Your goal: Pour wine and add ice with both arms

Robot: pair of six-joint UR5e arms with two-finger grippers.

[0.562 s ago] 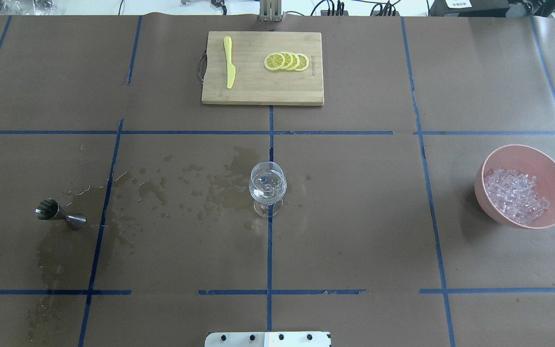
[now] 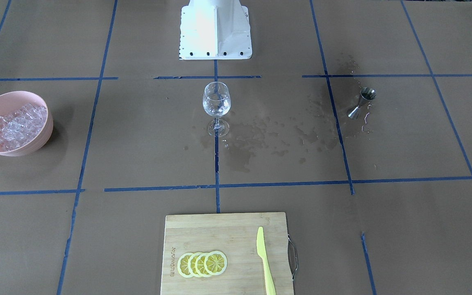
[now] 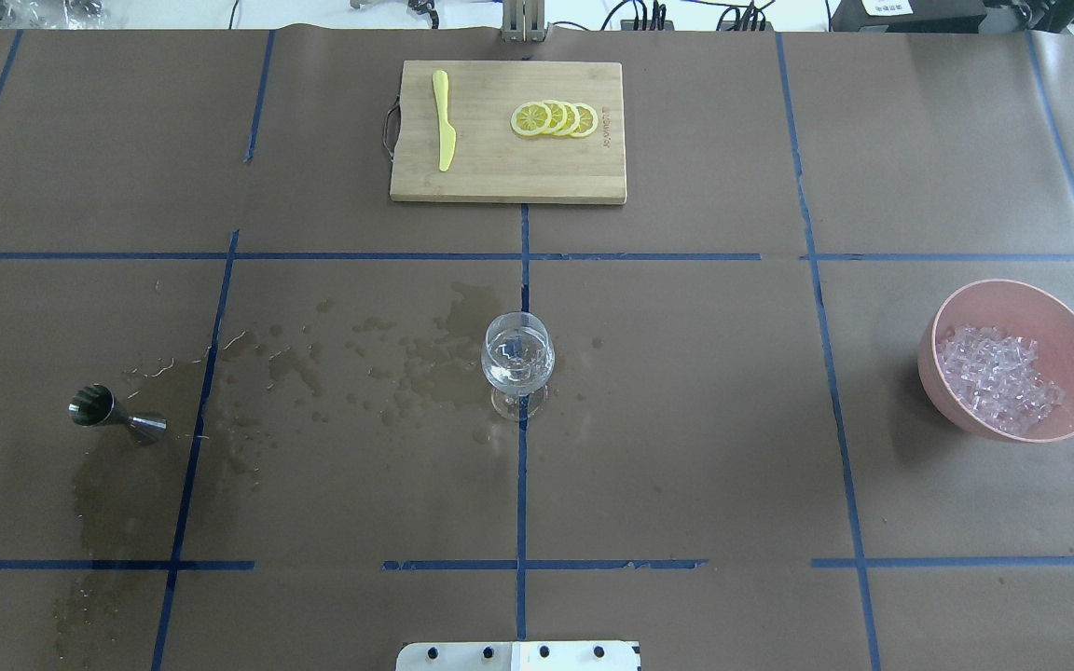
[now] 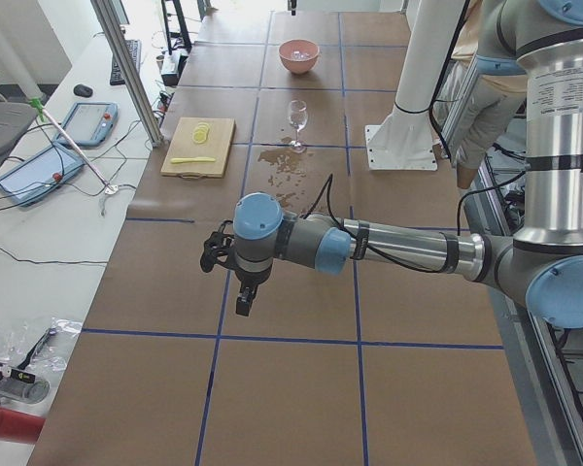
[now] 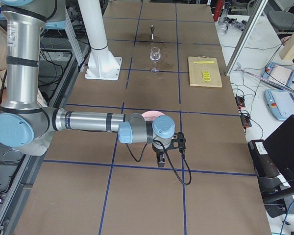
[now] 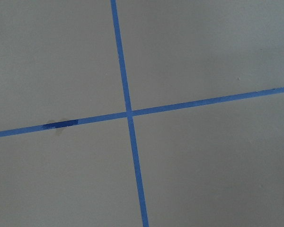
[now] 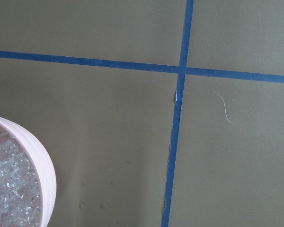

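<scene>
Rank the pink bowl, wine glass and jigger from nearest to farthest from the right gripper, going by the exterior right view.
1. Pink bowl: just beyond the right gripper, at the table's near end.
2. Wine glass: mid-table, well past the bowl.
3. Jigger: far end, on the robot's left side.

Glassy ice, metal jigger, wooden board

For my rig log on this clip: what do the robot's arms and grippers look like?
The left arm and right arm have silver-grey tubes, pale blue joint caps and a loose black cable by the wrist. The left gripper and right gripper are black.
</scene>
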